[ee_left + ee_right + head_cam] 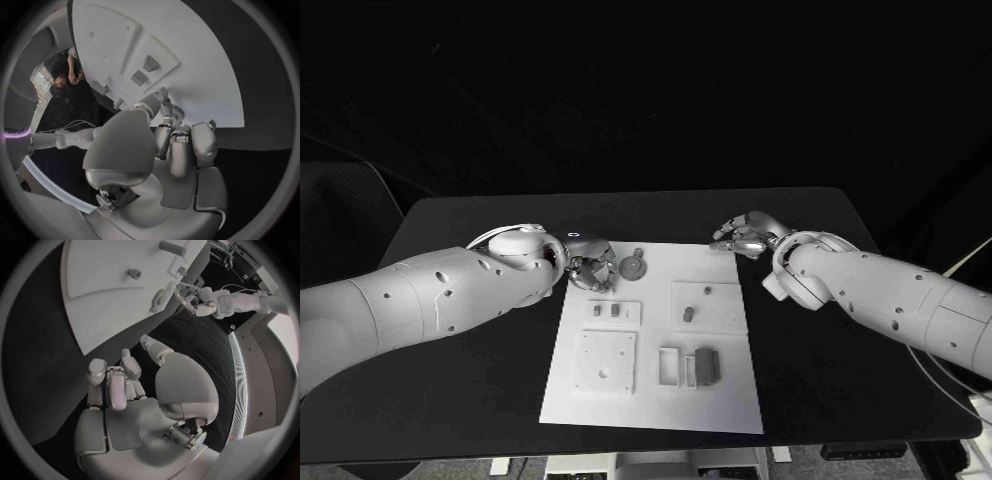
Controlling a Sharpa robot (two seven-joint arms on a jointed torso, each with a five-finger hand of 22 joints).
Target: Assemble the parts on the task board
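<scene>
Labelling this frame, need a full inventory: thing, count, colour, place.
table: one, black, under everything.
task board: one, white, middle of the table.
round part: one, grey, far left of the board, beside the left hand.
small parts: two, grey, on a raised square at the board's left.
oblong part: one, grey, on the raised square at the board's right.
block part: one, dark grey, near side of the board, beside a white tray.
left hand: one, silver, at the board's far left corner, fingers curled.
right hand: one, silver, just beyond the board's far right corner, fingers curled.
</scene>
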